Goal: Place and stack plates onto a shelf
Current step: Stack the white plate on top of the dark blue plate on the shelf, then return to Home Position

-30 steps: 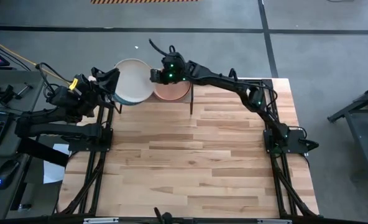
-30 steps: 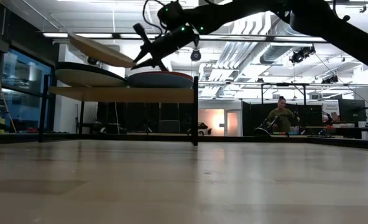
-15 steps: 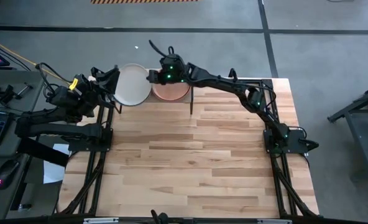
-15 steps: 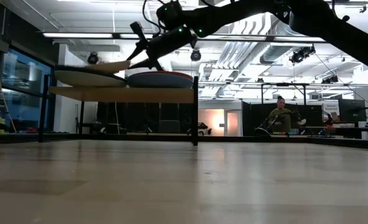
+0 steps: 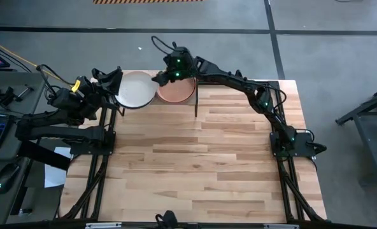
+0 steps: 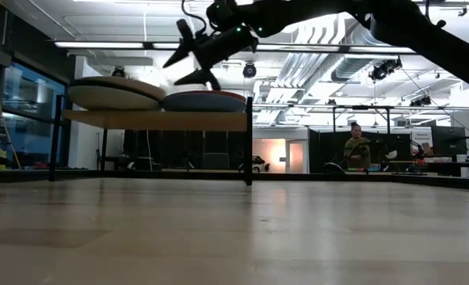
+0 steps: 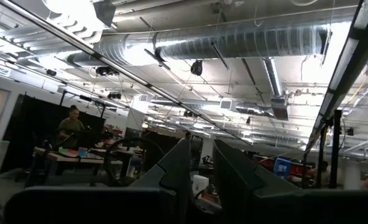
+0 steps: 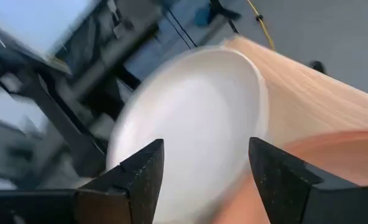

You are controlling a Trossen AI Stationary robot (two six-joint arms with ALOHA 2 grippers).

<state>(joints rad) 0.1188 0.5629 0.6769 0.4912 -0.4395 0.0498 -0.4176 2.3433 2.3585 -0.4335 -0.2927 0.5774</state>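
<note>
The shelf (image 6: 155,119) stands at the table's far left, a light-wood board on a black frame. Two stacks of plates rest on it. The left stack has the cream plate (image 5: 136,90) on top, also in the low view (image 6: 116,92) and the right wrist view (image 8: 190,118). The right stack has the salmon-orange plate (image 5: 177,92) on top. My right gripper (image 6: 185,60) hangs open and empty just above the gap between the stacks; it also shows in its wrist view (image 8: 206,168). My left gripper (image 5: 109,79) waits left of the shelf, open only by a narrow gap (image 7: 201,162).
The left arm's body (image 5: 61,117) lies along the table's left edge. The right arm (image 5: 239,86) reaches across the far edge from its base (image 5: 290,141) at the right. The wooden tabletop (image 5: 201,165) spreads in front of the shelf. A person (image 6: 355,150) stands in the room behind.
My right gripper has lowered the tilted cream plate flat onto the left stack, opened and let it go. It has then risen a little above the stacks. The plate now lies level on the stack.
</note>
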